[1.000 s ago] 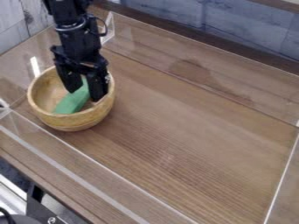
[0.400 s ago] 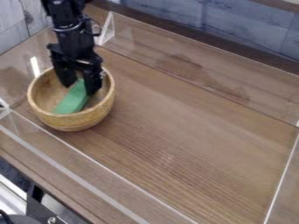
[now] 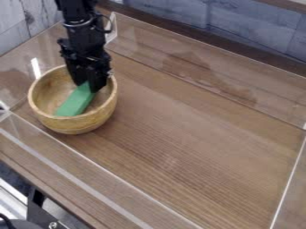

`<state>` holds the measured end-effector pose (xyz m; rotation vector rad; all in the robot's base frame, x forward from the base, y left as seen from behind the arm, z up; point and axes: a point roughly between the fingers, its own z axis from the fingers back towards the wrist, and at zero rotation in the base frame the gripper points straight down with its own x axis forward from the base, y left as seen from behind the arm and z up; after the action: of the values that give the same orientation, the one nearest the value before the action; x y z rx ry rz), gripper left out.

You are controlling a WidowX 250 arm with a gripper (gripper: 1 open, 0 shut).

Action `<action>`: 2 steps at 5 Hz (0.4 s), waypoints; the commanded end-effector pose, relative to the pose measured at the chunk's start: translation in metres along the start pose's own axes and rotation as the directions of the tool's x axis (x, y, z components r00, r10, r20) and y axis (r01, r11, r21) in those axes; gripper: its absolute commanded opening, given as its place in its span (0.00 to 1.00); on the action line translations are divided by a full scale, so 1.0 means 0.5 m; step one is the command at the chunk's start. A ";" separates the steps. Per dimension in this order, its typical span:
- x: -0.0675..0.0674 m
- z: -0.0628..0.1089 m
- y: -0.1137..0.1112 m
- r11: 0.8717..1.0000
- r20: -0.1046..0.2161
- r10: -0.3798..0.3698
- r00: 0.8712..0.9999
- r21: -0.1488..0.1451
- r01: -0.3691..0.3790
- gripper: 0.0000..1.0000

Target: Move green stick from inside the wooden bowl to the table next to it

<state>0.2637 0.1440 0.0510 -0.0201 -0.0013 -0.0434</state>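
Gripper (image 3: 89,76): dark, pointed downward, upper left of the frame, at the far side of the bowl.
Fingers, state: cannot be told; tips dark and blurred together near the upper end of the stick, with no clear sight of a gap or of a firm grip.
Green stick (image 3: 74,103): bright green, flat, one piece; inside the bowl, lying aslant, upper end toward the fingers, lower end toward the near left wall. Contact with the fingers: uncertain.
Wooden bowl (image 3: 72,126): light tan, round, thick-rimmed; left of the frame, around the stick.
Table (image 3: 198,125): brown wood grain, beneath the bowl and across the middle and right of the frame.
Arm (image 3: 78,9): dark, entering from the upper left edge.
Step in hand: by judgement, the grasp at the upper end of the stick; transfer to the table not yet done.
Next move, by judgement: to settle the fingers astride the stick, close firmly, lift straight up past the rim, then carry rightward and set down beside the bowl.
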 end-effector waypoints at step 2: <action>0.002 0.028 0.044 0.996 0.045 -0.087 0.995 0.029 0.086 1.00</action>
<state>0.2588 0.1587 0.0512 -0.0261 -0.0059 -0.1314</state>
